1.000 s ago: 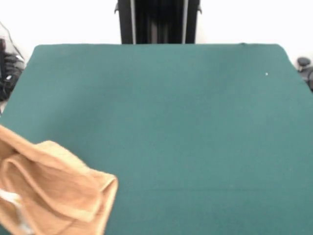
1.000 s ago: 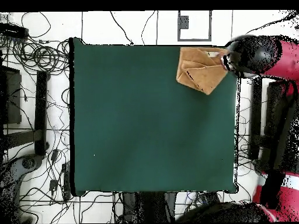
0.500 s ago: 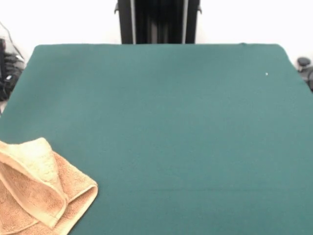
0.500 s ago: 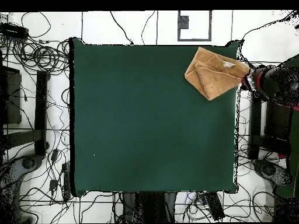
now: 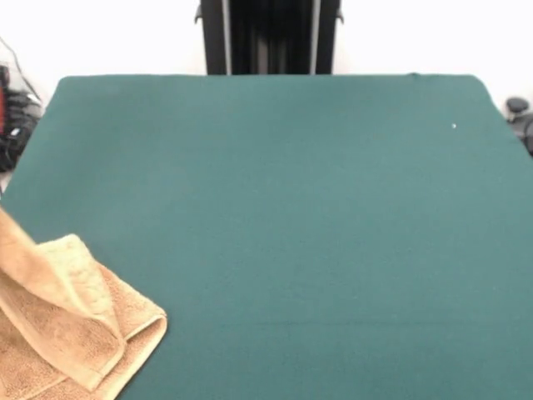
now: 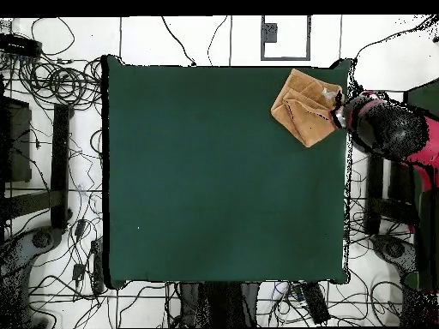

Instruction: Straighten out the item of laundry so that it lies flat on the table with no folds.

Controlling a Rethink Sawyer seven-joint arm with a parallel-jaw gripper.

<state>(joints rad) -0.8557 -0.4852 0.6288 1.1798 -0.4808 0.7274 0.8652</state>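
Golden-tan towel (image 5: pixel 62 329) folded at table (image 5: pixel 291 208) corner

Robot lab — green-clothed table (image 6: pixel 214 188) on a white floor (image 6: pixel 171 38), cables (image 6: pixel 60 81) all round — pedestal (image 5: pixel 268 37) behind

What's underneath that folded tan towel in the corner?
The towel rests on the green table, doubled over so its upper layers cover its lower ones. Whether anything else lies beneath cannot be seen; the cloth hides it.

Dark green cloth-covered table (image 5: pixel 316 208) (image 6: pixel 206 188) is open nearly everywhere. Only obstacle: crumpled golden-tan terry towel (image 5: pixel 67 325) (image 6: pixel 304 107) at one corner, red-black arm (image 6: pixel 386 128) overhanging that edge.
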